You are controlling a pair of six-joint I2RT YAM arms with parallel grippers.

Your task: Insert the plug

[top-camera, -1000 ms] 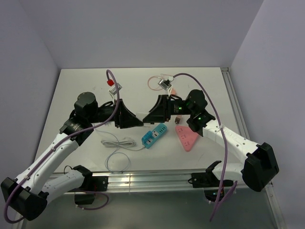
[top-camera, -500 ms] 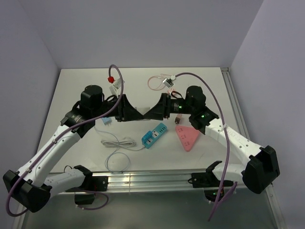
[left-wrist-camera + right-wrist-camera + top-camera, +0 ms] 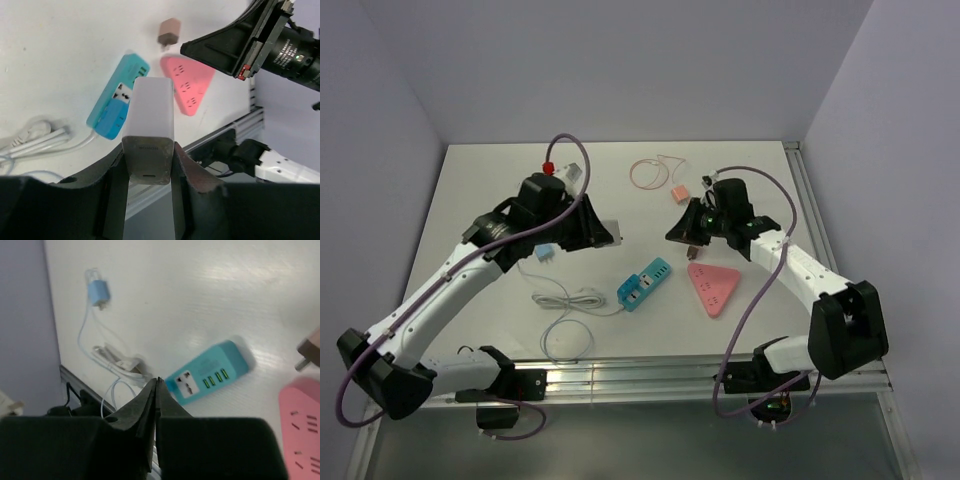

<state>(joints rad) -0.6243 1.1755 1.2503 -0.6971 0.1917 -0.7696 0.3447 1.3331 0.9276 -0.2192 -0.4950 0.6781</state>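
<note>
white plug (image 3: 148, 112) sat clamped in the left claw (image 3: 148, 157), near the teal power strip (image 3: 114, 107). the right claw (image 3: 156, 390) was closed, empty.

Charger plug (image 3: 148, 117) of smooth matt white plastic, teal power strip (image 3: 116, 105) plastic, table (image 3: 200, 300) faintly glossy.

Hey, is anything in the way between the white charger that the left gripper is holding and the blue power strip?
Nothing visible does. The white charger in the left gripper points past the blue power strip, with a clear gap between them. The right gripper and the brown plug are off to one side.
</note>
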